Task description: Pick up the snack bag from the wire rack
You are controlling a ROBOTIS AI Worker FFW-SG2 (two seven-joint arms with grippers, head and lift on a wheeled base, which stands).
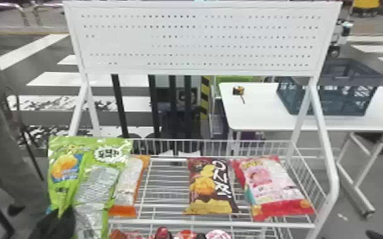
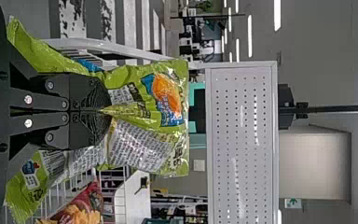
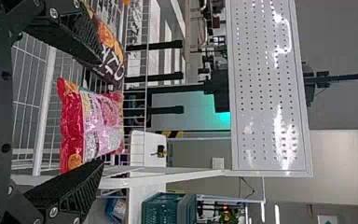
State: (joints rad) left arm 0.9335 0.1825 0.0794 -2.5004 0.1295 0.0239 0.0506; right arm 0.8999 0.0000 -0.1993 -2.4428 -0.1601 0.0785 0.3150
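Green snack bag [image 1: 62,192] clamped in left gripper [image 1: 57,222], at left end of wire rack [image 1: 181,223]

Nearest: left gripper at the rack's near left corner, its two black fingers closed on the middle of the green snack bag; film gathered into folds at the pinch, bag roughly upright, with an orange picture and silvery text panels on it; whether its lower end touches the rack, cannot tell; right gripper [image 3: 100,112] in front of the rack's right part, fingers wide apart, the pink-and-red bag [image 1: 270,187] seen beyond the gap between them.

Under the rack's upper shelf, toward the near edge: a row of red and pink packs [image 1: 186,234], mostly cut off by the lower edge of the head view; kinds cannot be told.

On the rack's upper shelf, left to right: orange-and-white bag [image 1: 128,184], partly covered by the green snack bag; then, well apart from it, brown-and-yellow bag [image 1: 208,190]; just beside that, pink-and-red bag, near the rack's right side.

Above the rack's rear: white perforated panel [image 1: 200,31] on slanted white posts.

Beyond the rack: black uprights [image 1: 119,105] behind its left half; a yellow-and-black striped post [image 1: 205,95] behind its middle; white table [image 1: 257,111] behind its right half, bearing a small yellow-and-black item [image 1: 238,90] and a dark open crate [image 1: 343,101]; floor with white stripes [image 1: 86,78] past the rack's left side.
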